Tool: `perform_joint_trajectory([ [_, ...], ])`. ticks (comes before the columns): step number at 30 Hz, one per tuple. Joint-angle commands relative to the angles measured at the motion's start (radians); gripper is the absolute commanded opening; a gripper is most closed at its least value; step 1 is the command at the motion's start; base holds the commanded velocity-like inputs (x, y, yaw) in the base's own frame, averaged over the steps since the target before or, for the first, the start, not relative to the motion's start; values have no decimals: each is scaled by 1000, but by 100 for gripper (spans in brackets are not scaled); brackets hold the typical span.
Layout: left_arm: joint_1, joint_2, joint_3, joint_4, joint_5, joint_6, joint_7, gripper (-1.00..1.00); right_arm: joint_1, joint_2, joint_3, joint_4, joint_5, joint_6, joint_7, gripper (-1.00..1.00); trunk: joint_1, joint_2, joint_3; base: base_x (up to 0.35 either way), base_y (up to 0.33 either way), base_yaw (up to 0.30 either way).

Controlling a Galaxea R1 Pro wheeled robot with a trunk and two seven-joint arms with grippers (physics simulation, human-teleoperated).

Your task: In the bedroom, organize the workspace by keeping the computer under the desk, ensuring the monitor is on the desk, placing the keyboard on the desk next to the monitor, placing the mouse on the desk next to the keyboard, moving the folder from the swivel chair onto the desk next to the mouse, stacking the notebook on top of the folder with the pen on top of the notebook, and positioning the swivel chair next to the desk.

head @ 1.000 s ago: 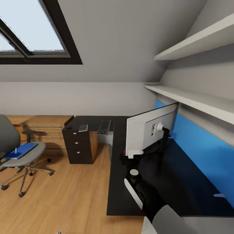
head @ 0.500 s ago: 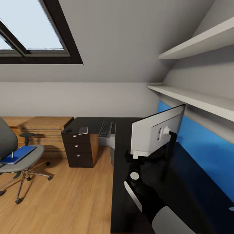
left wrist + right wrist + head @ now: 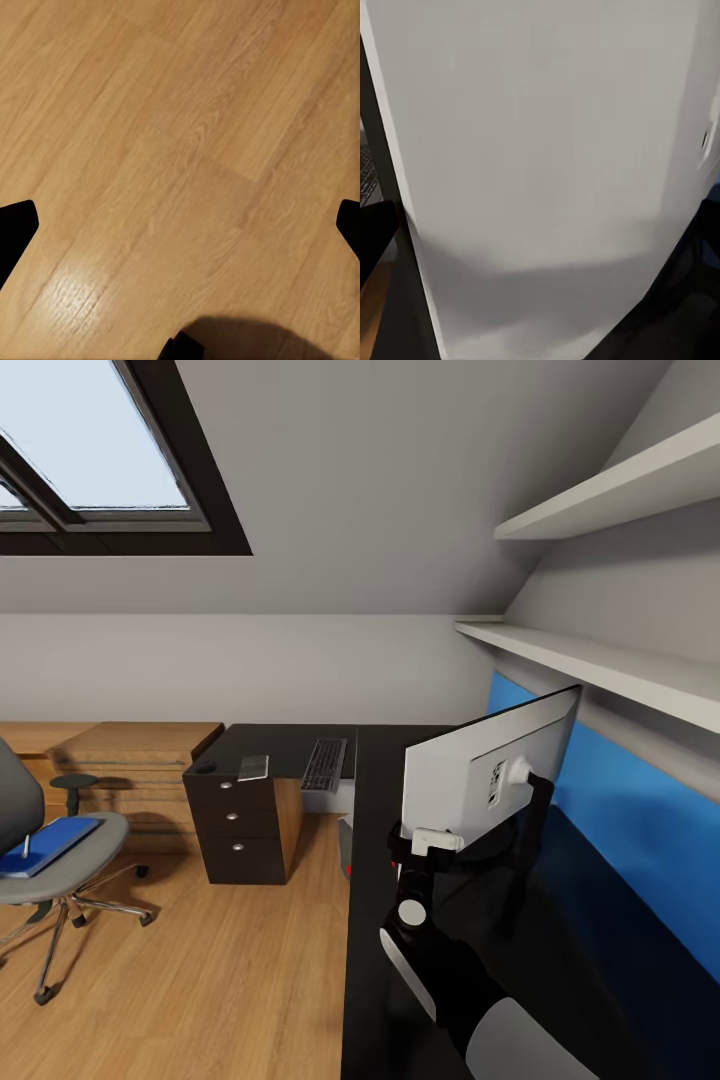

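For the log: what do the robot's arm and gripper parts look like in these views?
In the head view, the right arm is glossy black with a white side panel, a white round joint cap and a grey upper segment. Black fingertips frame the left wrist view; its gripper shows no cables or markings.

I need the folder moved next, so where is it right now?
In the head view the folder lies on the swivel chair seat at far left, left of the desk drawers.
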Motion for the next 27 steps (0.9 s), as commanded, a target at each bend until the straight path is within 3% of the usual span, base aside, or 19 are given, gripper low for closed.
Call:
perform_joint_trajectory([
  [1,0,1,-8,0,10,-5,6,100,-1,-1,-31,1,-18,-13,-6,100,0,-1,-1,24,0,0],
  [27,0,0,-8,1,11,-5,6,100,-1,-3,-32,1,-20,-11,-9,100,0,-1,-1,-21,27,0],
])
